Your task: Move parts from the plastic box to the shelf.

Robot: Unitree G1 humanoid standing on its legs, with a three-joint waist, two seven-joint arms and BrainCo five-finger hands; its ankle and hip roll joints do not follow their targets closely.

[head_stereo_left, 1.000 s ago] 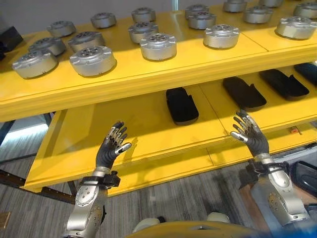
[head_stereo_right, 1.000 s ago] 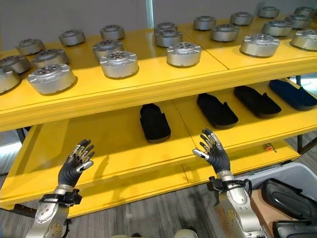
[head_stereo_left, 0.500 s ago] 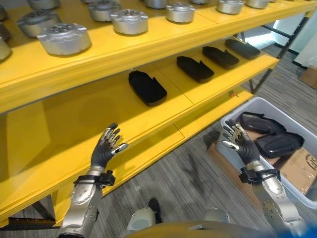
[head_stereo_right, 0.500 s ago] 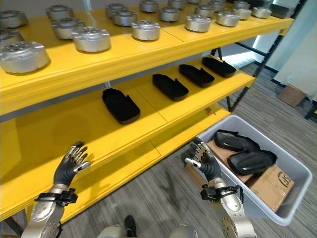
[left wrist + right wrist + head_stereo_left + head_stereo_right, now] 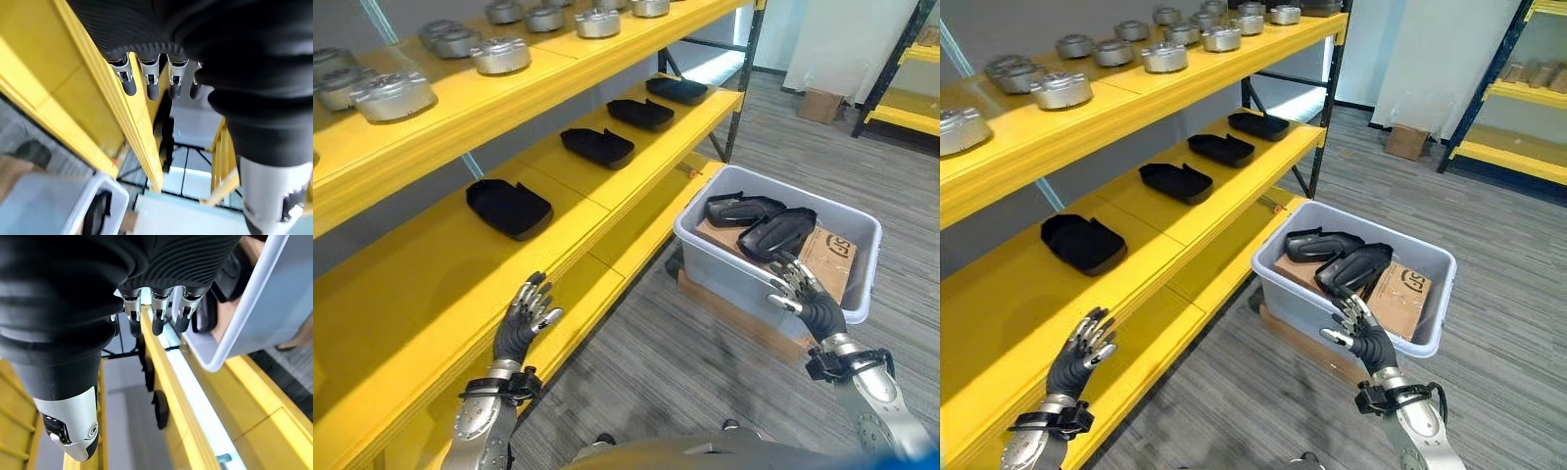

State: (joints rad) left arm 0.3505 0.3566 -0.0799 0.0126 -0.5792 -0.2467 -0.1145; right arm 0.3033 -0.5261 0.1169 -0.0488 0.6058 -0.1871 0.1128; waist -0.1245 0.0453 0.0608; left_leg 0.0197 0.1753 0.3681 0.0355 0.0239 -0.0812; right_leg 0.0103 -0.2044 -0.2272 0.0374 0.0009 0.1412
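my left hand (image 5: 521, 326) has a dark ribbed cover on its back and wrist, like a bumpy black glove. my fingers (image 5: 149, 84) are shiny silver with dark tips, and they sit in a row. my thumb is silver right to its tip. my right hand (image 5: 811, 300) looks just the same. a black band goes round each wrist. my arms are smooth silver-grey, round and hard, with small round screw spots on them. up close the cover has thin lines all across it.
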